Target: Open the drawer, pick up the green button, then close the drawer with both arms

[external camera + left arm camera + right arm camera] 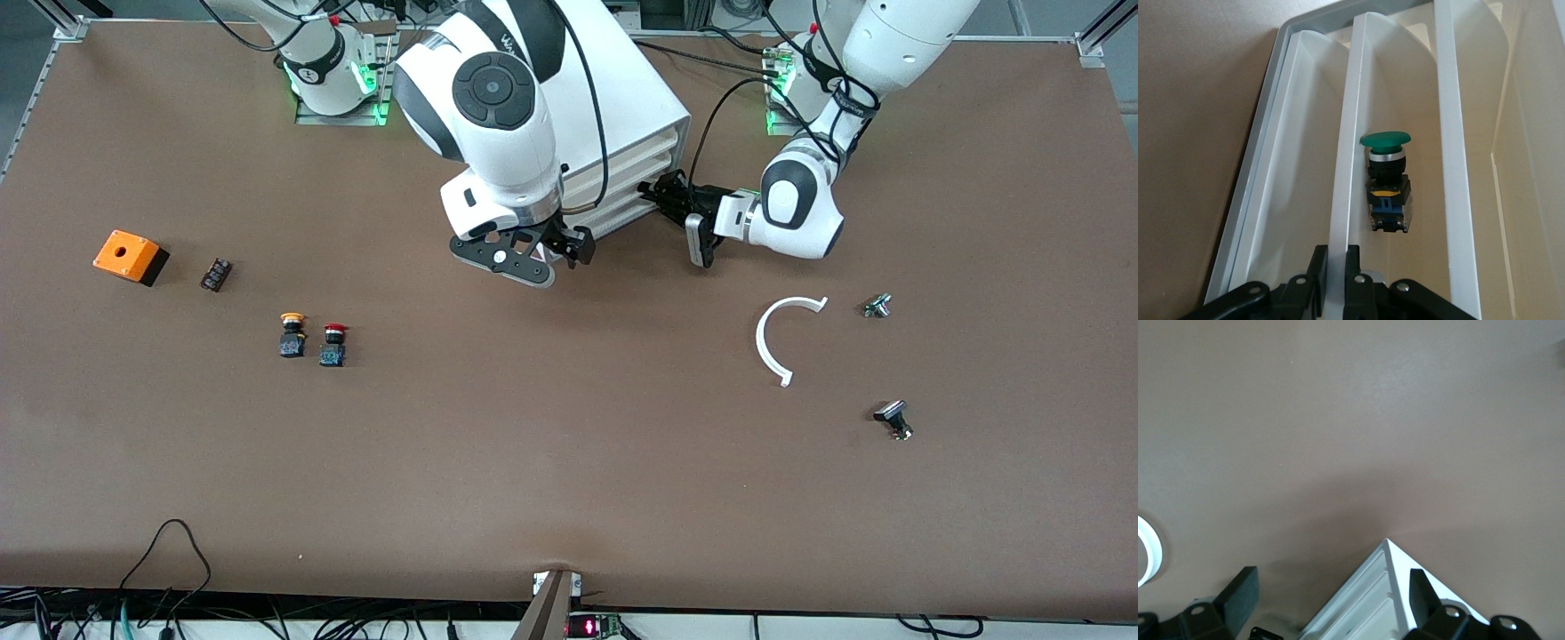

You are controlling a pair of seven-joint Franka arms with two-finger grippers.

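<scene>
The white cabinet (622, 98) stands at the robots' side of the table, its cream drawer fronts (613, 209) facing the left arm. My left gripper (662, 197) is at these fronts, low down. In the left wrist view it (1337, 270) is shut on a thin white front edge of the drawer (1348, 173). The green-capped button (1386, 180) lies on its side in the tray beside that edge. My right gripper (533, 256) hangs open and empty over the cabinet's corner nearest the front camera. That corner (1388, 587) shows between its fingers (1238, 593).
A yellow-capped button (292, 333) and a red-capped button (334, 345) stand toward the right arm's end, with an orange box (131, 256) and a small black part (216, 274). A white C-shaped arc (778, 342) and two small metal parts (877, 306) (893, 420) lie toward the left arm's end.
</scene>
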